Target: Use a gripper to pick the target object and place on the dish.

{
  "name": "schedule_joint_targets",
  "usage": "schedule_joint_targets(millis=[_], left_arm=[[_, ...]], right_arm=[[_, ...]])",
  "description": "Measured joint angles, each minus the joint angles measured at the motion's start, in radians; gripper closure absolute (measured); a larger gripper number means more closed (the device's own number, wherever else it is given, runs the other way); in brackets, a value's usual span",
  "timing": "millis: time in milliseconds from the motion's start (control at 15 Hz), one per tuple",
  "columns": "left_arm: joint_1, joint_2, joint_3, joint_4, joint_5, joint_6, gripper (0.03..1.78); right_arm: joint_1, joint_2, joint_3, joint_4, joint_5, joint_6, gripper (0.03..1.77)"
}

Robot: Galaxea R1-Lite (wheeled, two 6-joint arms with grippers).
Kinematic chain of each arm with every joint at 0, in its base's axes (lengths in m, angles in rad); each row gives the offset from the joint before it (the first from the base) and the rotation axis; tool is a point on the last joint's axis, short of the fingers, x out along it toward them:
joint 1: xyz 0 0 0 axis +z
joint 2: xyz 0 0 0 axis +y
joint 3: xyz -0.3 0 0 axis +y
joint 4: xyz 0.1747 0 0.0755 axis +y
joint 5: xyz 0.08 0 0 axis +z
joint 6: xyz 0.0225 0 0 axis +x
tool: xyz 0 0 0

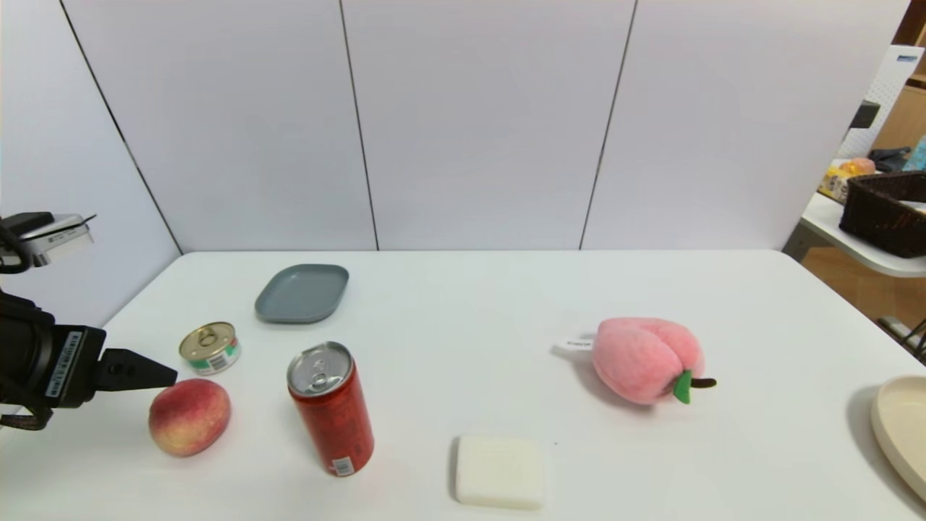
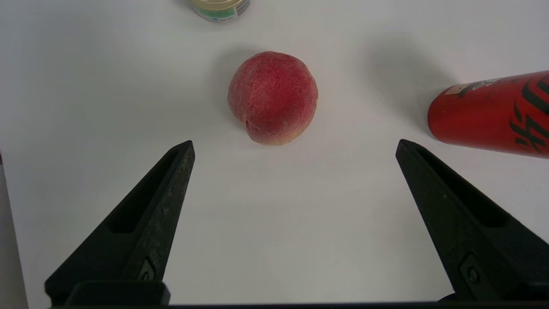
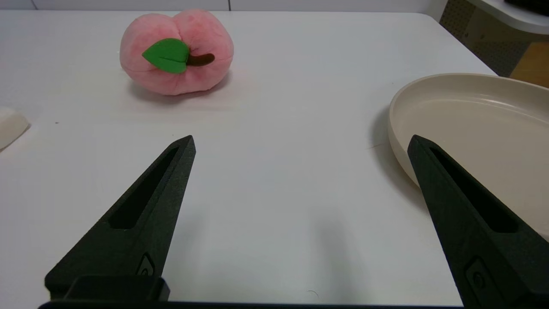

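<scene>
The red-and-yellow peach [image 1: 189,416] lies on the white table at the near left; the left wrist view shows the peach [image 2: 273,97] a short way ahead of the fingers. My left gripper [image 1: 170,376] hovers just above and left of it, open, with nothing between the fingers; in its own view the left gripper [image 2: 295,146] spans wider than the fruit. The small grey-blue dish [image 1: 302,292] rests farther back on the left. My right gripper [image 3: 300,139] is open over bare table and is out of the head view.
An upright red can [image 1: 331,407] stands right of the peach, and a small tin [image 1: 210,347] sits behind it. A white soap bar [image 1: 499,470] lies near the front. The pink plush peach [image 1: 646,359] and the cream plate [image 1: 903,433] are on the right.
</scene>
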Motion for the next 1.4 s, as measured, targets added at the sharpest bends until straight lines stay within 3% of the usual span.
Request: schedule_joint_targets(millis=[400, 1400], left_arm=[[-0.003, 0.100, 0.006, 0.002, 0.047, 0.002, 0.12], [-0.005, 0.308, -0.004, 0.000, 0.043, -0.009, 0.12]], right_arm=[[0.000, 0.000, 0.000, 0.000, 0.000, 0.000, 0.09], [0.000, 0.000, 0.000, 0.000, 0.000, 0.000, 0.09]])
